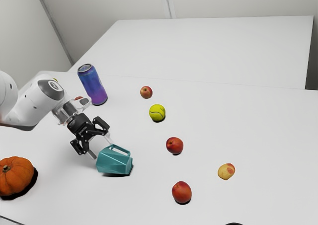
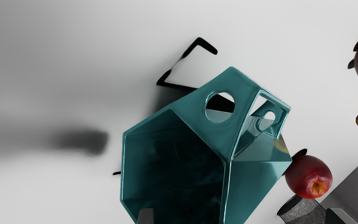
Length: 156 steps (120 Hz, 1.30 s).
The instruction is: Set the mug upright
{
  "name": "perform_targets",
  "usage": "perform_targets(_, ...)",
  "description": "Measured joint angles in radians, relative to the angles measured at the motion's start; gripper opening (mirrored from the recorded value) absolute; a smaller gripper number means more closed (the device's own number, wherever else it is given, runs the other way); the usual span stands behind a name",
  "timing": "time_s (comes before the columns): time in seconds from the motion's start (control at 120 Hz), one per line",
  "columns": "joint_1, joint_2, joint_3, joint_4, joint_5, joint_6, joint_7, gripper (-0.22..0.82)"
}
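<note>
In the exterior view, the teal mug point(image 1: 114, 162) lies on its side, handle on its upper side. The gripper point(image 1: 101, 148) is by the mug's open end, fingers spread apart. An orange pumpkin point(image 1: 17, 175) sits to the exterior view's left of the mug. In the wrist view, the mug's hollow mouth faces the gripper; a red fruit point(image 2: 308, 174) is near the mug.

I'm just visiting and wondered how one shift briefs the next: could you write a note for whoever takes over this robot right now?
Gripper: open, fingers apart, right by the mug.
Mug: lying on its side on the table, its opening facing the gripper.
Done: gripper at the mug; mug not yet gripped or upright.
Left: grip it, turn it upright, let go.
</note>
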Motion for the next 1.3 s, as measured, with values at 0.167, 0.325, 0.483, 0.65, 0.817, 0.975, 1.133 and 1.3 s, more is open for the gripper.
perform_targets(0.167,-0.02,-0.015,0.0,-0.019,-0.007,0.03,0.015,0.6)
perform_targets(0.325,-0.038,-0.019,0.0,-0.036,-0.01,0.071,0.027,0.53)
perform_targets(0.483,-0.055,-0.031,0.0,-0.047,-0.013,0.112,0.038,0.4)
perform_targets(0.65,-0.068,-0.043,0.0,-0.047,-0.02,0.139,0.048,0.3)
perform_targets(0.817,-0.075,-0.047,0.0,-0.047,-0.029,0.151,0.055,0.06)
perform_targets(0.975,-0.08,-0.047,-0.001,-0.047,-0.034,0.155,0.058,-0.07)
perform_targets(1.133,-0.092,-0.062,0.0,-0.047,-0.035,0.152,0.059,-0.12)
perform_targets(1.3,-0.103,-0.077,-0.001,-0.047,-0.036,0.144,0.059,-0.16)
